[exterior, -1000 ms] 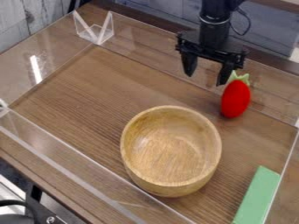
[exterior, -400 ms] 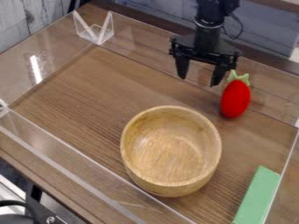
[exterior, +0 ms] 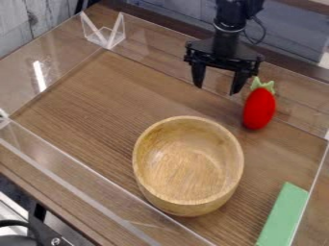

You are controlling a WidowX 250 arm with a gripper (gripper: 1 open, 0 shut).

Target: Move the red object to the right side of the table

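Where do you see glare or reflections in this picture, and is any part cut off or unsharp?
Camera view: pale glare streaks the clear acrylic walls at left; the matte red strawberry-shaped toy carries no clear highlight; the flat green block is cut off by the bottom edge; the round light wooden bowl looks reasonably sharp.

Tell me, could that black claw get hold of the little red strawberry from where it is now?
Probably yes. The gripper hangs open, pointing down, just left of the red strawberry in the picture. Nothing lies between them, and the wooden bowl sits well clear, nearer the camera.
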